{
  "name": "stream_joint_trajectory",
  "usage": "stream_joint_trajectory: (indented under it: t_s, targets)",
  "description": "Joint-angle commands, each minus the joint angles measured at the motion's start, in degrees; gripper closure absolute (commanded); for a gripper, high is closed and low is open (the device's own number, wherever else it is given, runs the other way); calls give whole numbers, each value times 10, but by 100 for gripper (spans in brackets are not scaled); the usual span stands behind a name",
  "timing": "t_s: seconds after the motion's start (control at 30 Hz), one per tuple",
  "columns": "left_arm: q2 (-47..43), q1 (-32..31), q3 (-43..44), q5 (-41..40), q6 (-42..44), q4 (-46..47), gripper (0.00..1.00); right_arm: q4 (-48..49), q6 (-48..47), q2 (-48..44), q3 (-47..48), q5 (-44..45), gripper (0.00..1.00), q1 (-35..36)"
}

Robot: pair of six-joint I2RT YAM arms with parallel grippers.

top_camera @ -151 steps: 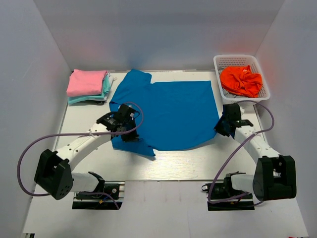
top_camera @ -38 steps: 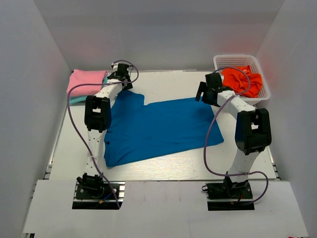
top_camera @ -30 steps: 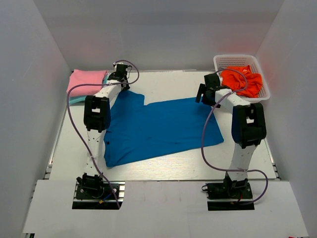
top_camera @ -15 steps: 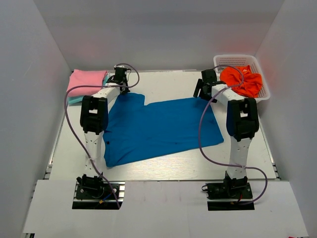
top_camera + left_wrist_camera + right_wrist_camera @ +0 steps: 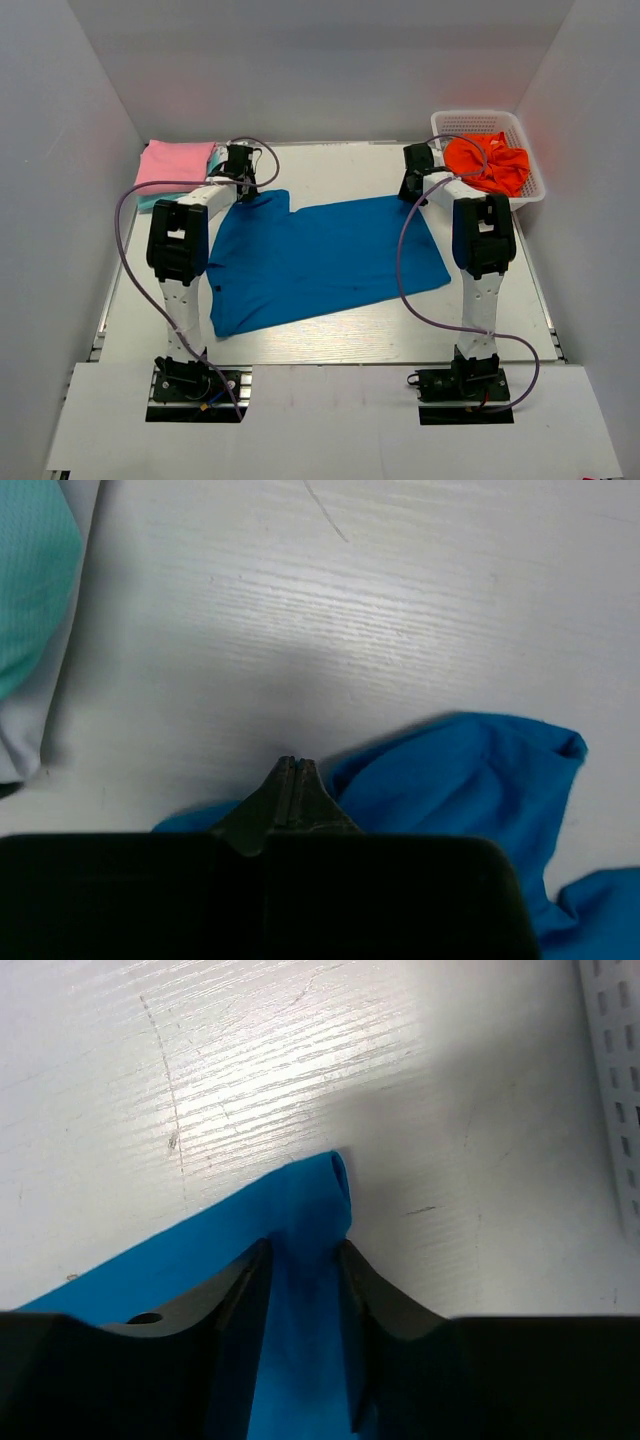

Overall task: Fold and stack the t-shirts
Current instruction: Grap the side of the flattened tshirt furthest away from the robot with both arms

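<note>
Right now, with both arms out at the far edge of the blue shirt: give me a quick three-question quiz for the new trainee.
1. True or false: the orange-red t-shirt lies in the white lattice basket.
2. What lies between the right gripper's fingers? A) the basket's rim B) a corner of the blue t-shirt C) nothing
3. Fill in: the left gripper's jaws are ____.
Key: 1 true; 2 B; 3 shut.

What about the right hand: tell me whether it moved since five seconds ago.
Yes. The right hand reached farther out, up beside the white basket, at the blue t-shirt's corner.
</note>
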Motion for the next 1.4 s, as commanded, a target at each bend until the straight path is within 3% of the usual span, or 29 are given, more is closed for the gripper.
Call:
stream_joint_trajectory:
  t_s: [0.0,0.07,0.1,0.23,0.57,0.8,0.97,1.03,1.1,1.37]
  targets:
    - [-75,-8,-36,30,-23,16,100,31,-3,-4,-5,0,62,1]
    - [-110,-8,-72,35,-23,31,100,31,-7,-10,-6,12,61,3]
    - [-122,-8,-84,40,-23,36,100,32,-10,-13,-4,15,46,2]
    - [-169,-8,-130,46,-29,52,100,25,-10,-16,11,36,27,2]
    - [-215,-8,-165,52,-34,57,100,5,-11,43,83,55,26,1]
    - [-234,-8,-181,63,-39,52,100,-19,-8,81,107,40,44,2]
    - [-255,-8,-187,63,-45,33,100,-22,-1,50,69,57,52,2]
    - [-269,-8,-206,77,-58,33,100,-2,-4,39,45,62,66,4]
    - [-281,-8,-219,83,-63,33,100,4,-9,22,30,65,100,3]
    - [-370,-8,-287,105,-105,1,100,14,-27,-14,30,55,100,5]
